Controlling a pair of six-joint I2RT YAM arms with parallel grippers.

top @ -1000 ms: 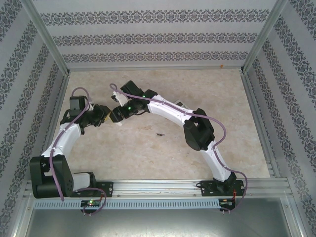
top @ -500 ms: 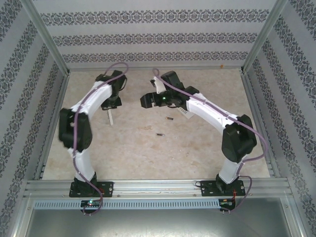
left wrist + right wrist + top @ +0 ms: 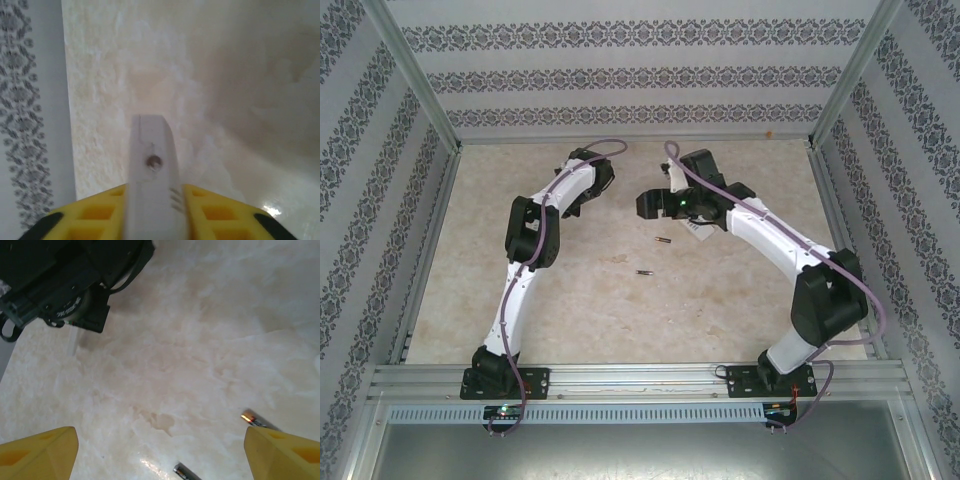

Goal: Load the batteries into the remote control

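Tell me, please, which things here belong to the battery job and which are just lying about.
Job: two slim dark cylindrical batteries; slim white plastic bar with a small hole, likely a remote part.
Lying about: tiny orange speck at the far edge.

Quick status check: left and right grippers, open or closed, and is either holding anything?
Left gripper: closed on the white remote.
Right gripper: open, holding nothing.

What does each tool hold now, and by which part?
The left tool grips the white remote by one end; the right tool is open, empty.
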